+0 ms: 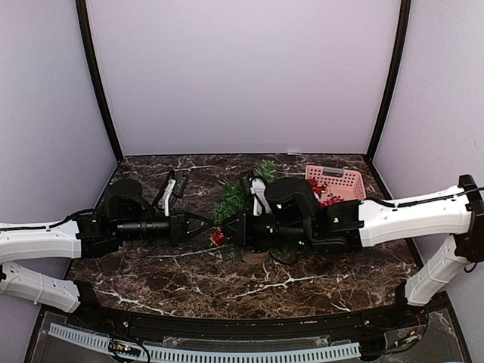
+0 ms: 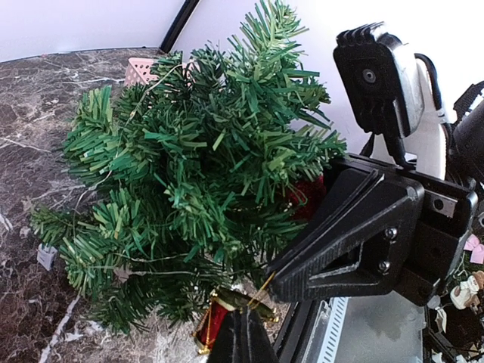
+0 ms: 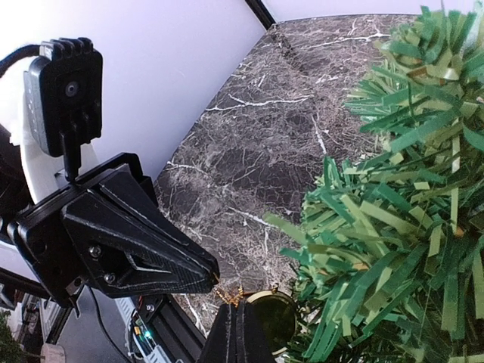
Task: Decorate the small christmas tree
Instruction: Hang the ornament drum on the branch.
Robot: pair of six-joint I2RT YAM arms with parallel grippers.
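The small christmas tree (image 1: 240, 195) stands mid-table on a tan base (image 1: 255, 257); its green branches fill the left wrist view (image 2: 189, 174) and the right side of the right wrist view (image 3: 401, 219). A red drum ornament (image 2: 210, 324) with gold trim hangs low at the tree's front (image 1: 218, 237). Its dark gold-rimmed top (image 3: 274, 318) shows beside the branches. My left gripper (image 2: 246, 311) and right gripper (image 3: 242, 306) meet tip to tip there. Both are shut on the ornament's gold string (image 2: 263, 291), which runs taut between them.
A pink basket (image 1: 349, 181) with red and white ornaments sits behind the right arm at the back right. A small white tag (image 2: 47, 257) lies on the marble left of the tree.
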